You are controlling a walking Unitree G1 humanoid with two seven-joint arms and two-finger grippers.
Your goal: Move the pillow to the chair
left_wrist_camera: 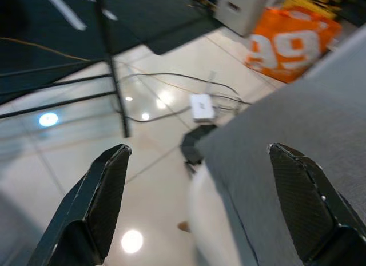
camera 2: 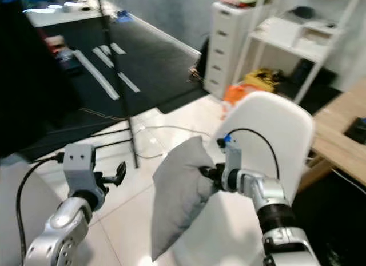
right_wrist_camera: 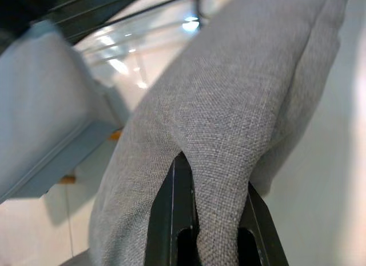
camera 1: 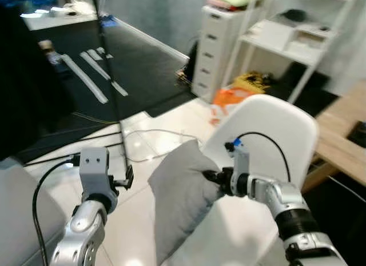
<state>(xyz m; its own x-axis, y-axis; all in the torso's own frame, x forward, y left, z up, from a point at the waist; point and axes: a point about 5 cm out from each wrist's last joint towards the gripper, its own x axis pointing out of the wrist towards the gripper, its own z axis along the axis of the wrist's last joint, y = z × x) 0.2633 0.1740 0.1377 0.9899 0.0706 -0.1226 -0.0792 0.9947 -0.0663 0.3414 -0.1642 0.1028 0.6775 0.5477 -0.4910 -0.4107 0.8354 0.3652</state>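
Note:
A grey pillow (camera 1: 183,200) stands on edge over the seat of a white chair (camera 1: 274,134), leaning near its backrest. My right gripper (camera 1: 209,178) is shut on a fold of the pillow (right_wrist_camera: 229,117), whose fabric bulges between the black fingers (right_wrist_camera: 171,220) in the right wrist view. My left gripper (camera 1: 129,179) is open and held a short way left of the pillow, apart from it. In the left wrist view its two fingers (left_wrist_camera: 97,197) spread wide, with the pillow's grey edge (left_wrist_camera: 297,123) beside one of them.
A black tripod leg (camera 1: 114,106) and cables (camera 1: 160,134) cross the glossy white floor to the left. A white drawer unit (camera 1: 220,43), white shelves (camera 1: 297,31) and an orange bag (camera 1: 231,97) stand behind the chair. A wooden table (camera 1: 343,134) is at right.

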